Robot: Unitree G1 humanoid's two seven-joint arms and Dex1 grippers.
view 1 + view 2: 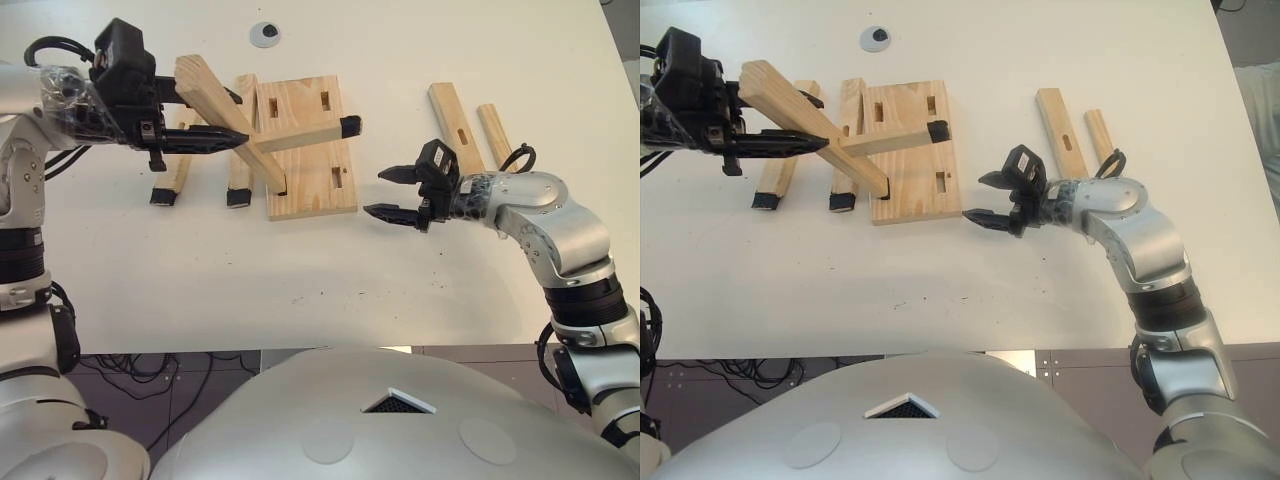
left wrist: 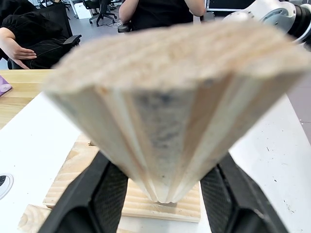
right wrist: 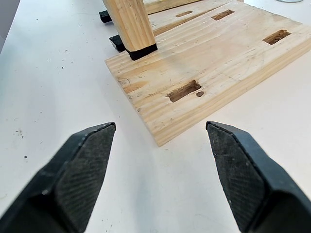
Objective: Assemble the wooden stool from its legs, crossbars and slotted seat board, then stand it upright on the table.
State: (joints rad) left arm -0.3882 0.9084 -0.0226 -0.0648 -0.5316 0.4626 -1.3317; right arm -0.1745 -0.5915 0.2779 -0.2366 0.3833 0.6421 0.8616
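White table (image 1: 300,260), carrying all parts. Slotted seat board (image 1: 310,195), flat at mid-table; three slots show, and the near-left corner, where a fourth would sit, is covered by the foot of the held leg (image 1: 200,75), so whether that foot is seated cannot be told. Held leg tilted, black-capped foot down on the board, top end raised toward the robot's left; close to the left wrist camera its end grain is blurred and hides much of the board. A crossbar juts from the held leg, above the board. Two further legs (image 1: 240,160), partly covered by the held leg and the left arm, lie just left of the board. A slotted leg and a crossbar lie well right of it. Left gripper (image 1: 228,115): fingers (image 2: 92,194) pinching the held leg. Right gripper (image 1: 378,192): spread wide, holding nothing, just right of the board's near corner. Small round disc (image 1: 265,34) at the far edge.
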